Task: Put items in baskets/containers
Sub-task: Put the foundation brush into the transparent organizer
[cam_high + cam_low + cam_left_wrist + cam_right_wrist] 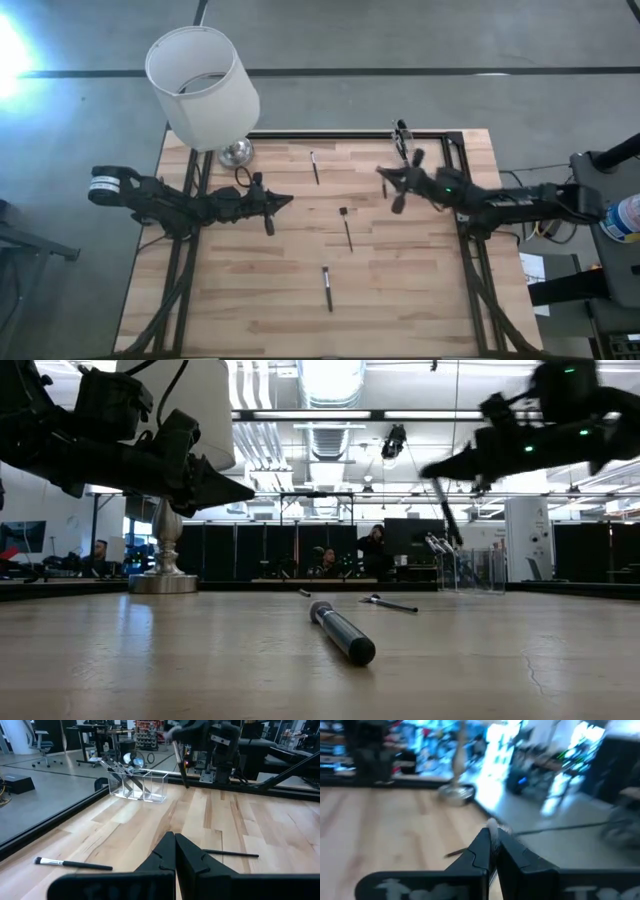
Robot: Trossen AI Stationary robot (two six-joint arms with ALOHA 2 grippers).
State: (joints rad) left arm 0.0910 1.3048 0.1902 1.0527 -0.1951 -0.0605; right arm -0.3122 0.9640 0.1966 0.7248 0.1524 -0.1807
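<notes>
The right gripper (397,190) is being held above the far right part of the table, its fingers closed on a thin brush (446,510) that is hanging tilted from them in the low view; the pale end of this brush is showing between the fingertips in the right wrist view. Just beyond it, the clear container (137,785) is standing near the far right corner of the wooden table (260,300), and a few brushes are already being held in it, leaning against its walls. The left gripper (268,208) is being held over the left-centre of the table, fingers pressed together and empty. Three loose brushes (327,288) are lying on the table between the arms, well apart from one another. The task is judged partly done: one brush is being carried and three are left.
</notes>
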